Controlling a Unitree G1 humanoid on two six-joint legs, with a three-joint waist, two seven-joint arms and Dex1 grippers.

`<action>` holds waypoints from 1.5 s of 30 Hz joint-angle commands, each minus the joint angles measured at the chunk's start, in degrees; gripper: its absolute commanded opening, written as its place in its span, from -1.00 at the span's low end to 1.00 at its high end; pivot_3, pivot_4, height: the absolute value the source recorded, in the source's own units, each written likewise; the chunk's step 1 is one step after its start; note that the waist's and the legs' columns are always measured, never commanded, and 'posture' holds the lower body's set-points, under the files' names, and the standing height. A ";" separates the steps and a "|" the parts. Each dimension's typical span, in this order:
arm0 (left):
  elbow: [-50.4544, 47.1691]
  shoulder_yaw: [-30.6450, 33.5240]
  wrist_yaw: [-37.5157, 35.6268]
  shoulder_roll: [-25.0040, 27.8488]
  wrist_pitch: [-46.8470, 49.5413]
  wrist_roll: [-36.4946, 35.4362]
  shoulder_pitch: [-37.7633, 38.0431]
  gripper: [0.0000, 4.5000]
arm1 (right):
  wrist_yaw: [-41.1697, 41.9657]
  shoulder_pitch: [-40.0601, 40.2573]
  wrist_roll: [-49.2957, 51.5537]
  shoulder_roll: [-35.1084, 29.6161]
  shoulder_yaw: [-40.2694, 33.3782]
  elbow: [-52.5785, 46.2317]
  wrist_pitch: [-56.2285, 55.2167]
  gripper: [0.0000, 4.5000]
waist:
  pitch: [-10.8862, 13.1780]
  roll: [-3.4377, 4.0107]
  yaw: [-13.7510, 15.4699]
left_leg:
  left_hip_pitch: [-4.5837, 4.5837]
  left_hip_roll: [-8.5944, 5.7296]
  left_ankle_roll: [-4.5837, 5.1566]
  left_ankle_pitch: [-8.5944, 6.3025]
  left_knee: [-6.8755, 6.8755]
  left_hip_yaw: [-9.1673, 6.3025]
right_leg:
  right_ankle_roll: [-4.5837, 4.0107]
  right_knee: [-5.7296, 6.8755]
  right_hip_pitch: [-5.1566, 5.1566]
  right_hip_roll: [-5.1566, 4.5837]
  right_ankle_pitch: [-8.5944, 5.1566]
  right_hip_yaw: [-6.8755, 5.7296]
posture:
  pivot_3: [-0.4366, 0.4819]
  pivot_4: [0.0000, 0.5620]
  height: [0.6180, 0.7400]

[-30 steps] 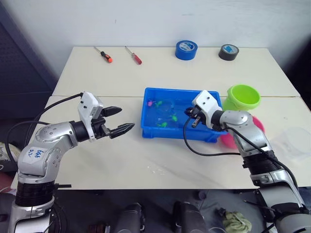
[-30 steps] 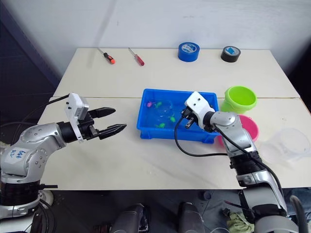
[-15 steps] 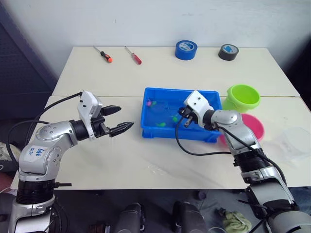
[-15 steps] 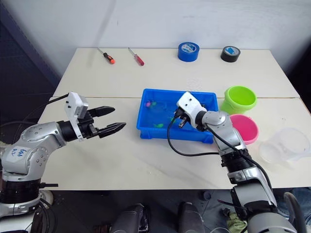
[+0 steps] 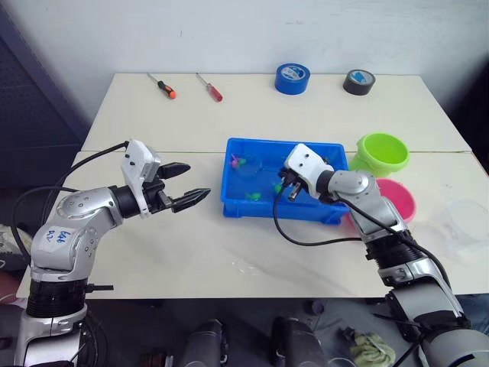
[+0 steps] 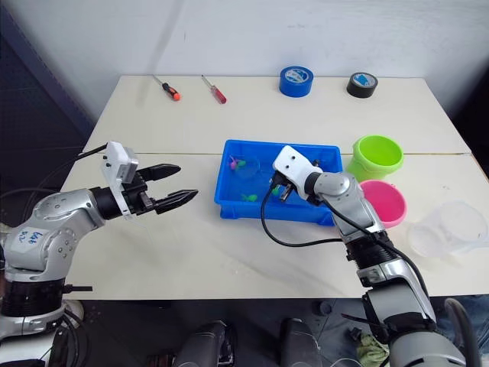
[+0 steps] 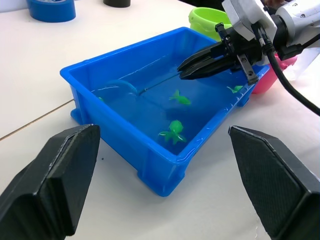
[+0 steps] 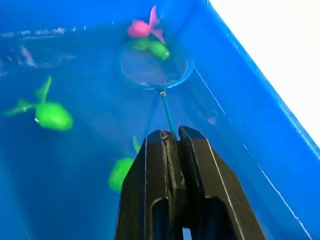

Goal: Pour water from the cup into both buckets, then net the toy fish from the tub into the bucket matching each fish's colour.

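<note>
Toy fish float in the blue tub [image 5: 229, 200] near the middle of the head view, on a pale table [image 5: 229, 252]. A pink fish [image 8: 142, 28] and a green fish [image 8: 156, 48] sit together at the tub's far left corner, touching the far rim of the net [image 8: 156, 69]. More green fish drift nearer the middle of the tub, one of them [image 8: 49, 115] well off to the side of the hoop.

Robot's right gripper [image 8: 170, 137] reaches into the tub from the right, its two black fingers clamped tight on the net's thin handle. The handle runs straight out from the fingertips to the hoop, so the net's long axis points directly at the pink-and-green pair. The hoop lies low in the water, with the green fish over it and the pink one just past its leading edge. Judging from this, the next move calls for pushing the hoop a little further along that same line and lifting, though two colours so close together risk a mixed catch.

Left gripper [image 5: 186, 186] hovers over bare table left of the tub, fingers spread apart and holding nothing; it is well apart from the fish.

Green bucket [image 5: 382, 153] and pink bucket [image 5: 397, 200] stand right of the tub, behind the right arm. Clear cup [image 6: 447, 229] sits at the far right edge.
</note>
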 commanded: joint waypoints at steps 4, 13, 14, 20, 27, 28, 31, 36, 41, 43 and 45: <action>0.34 -0.41 -1.03 0.99 -1.68 0.09 -2.21 0.99 | -0.64 -2.20 -1.76 0.77 0.12 0.09 -3.30 -1.00 | 0.00 0.00 -0.03 | 0.00 0.00 0.00 0.00 0.00 0.01 | 0.00 0.00 0.00 0.00 0.00 0.00 | -0.05 -0.47 1.00; 1.53 -1.22 -1.54 0.73 -2.53 0.44 -3.37 0.99 | 1.14 -0.65 4.92 3.30 -5.06 -6.92 2.07 -1.00 | 0.00 0.00 -0.05 | 0.00 0.01 -0.01 0.01 -0.01 0.00 | 0.00 0.01 -0.01 0.02 0.00 0.00 | -0.05 -0.47 1.00; 1.59 -1.30 -1.53 0.69 -2.56 0.42 -3.45 0.99 | 1.31 0.02 6.08 3.25 -5.97 -8.66 3.81 -1.00 | 0.00 0.00 -0.05 | 0.00 0.02 -0.01 0.01 -0.01 -0.01 | 0.00 0.02 -0.01 0.02 0.00 0.00 | -0.05 -0.47 1.00; 2.17 -1.87 -1.88 0.28 -3.00 0.30 -4.01 0.99 | 1.62 4.52 12.31 2.50 -10.68 -17.91 12.86 -1.00 | 0.00 0.00 0.03 | 0.00 0.01 -0.01 0.01 -0.07 0.00 | 0.00 0.03 -0.03 0.02 0.00 0.01 | -0.05 -0.47 1.00; 4.49 -3.43 -3.12 -0.35 -4.03 0.45 -6.12 0.99 | 1.04 11.24 14.71 -0.94 -13.49 -24.71 16.83 -1.00 | 0.00 0.00 0.24 | 0.00 -0.01 -0.01 0.01 -0.09 0.04 | 0.00 0.02 -0.04 0.01 0.00 0.01 | -0.05 -0.47 1.00; 4.90 -3.60 -3.49 -0.56 -3.97 0.09 -6.59 0.99 | 1.01 12.37 16.13 -1.12 -14.99 -26.50 17.47 -1.00 | 0.00 0.00 0.26 | 0.00 -0.02 -0.01 0.01 -0.09 0.03 | 0.00 0.02 -0.04 0.00 0.00 0.01 | -0.05 -0.47 1.00; 5.68 -4.24 -5.16 -1.22 -3.43 -1.19 -7.76 0.99 | 2.09 16.47 19.45 -3.02 -18.48 -32.33 18.30 -1.00 | 0.00 0.00 0.33 | -0.02 -0.02 -0.01 0.01 -0.10 0.05 | 0.00 0.02 -0.07 0.00 0.00 0.02 | -0.05 -0.47 1.00; 7.02 -7.19 -11.88 -3.26 -2.75 -4.17 -11.28 0.99 | 1.00 27.56 26.30 -6.87 -30.09 -45.68 23.91 -1.00 | -0.01 -0.02 1.43 | -0.03 -0.02 0.00 0.01 -0.15 0.01 | 0.00 -0.02 -0.06 0.01 0.00 -0.03 | -0.05 -0.47 1.00; 11.26 -11.07 -16.83 -6.84 -3.42 -4.16 -16.51 0.99 | -1.38 38.43 32.15 -8.80 -44.25 -57.13 29.80 -1.00 | 0.00 -0.01 1.98 | -0.04 -0.06 0.07 0.05 -0.12 0.10 | 0.00 -0.12 0.00 0.02 0.00 0.03 | -0.05 -0.47 1.00; 12.64 -12.59 -19.02 -8.42 -3.65 -4.15 -18.18 0.99 | -2.43 43.23 33.82 -8.78 -50.67 -61.39 31.99 -1.00 | -0.01 -0.02 1.99 | -0.01 -0.06 0.10 0.06 -0.11 0.15 | 0.00 -0.14 0.03 0.01 0.00 0.07 | -0.05 -0.47 1.00; 14.31 -14.18 -21.35 -9.90 -4.33 -3.69 -19.72 0.99 | -3.28 48.09 34.96 -8.59 -57.06 -64.75 33.56 -1.00 | -0.01 -0.02 2.10 | 0.01 -0.05 0.10 0.07 -0.13 0.14 | 0.00 -0.12 0.05 0.01 0.00 0.06 | -0.05 -0.47 1.00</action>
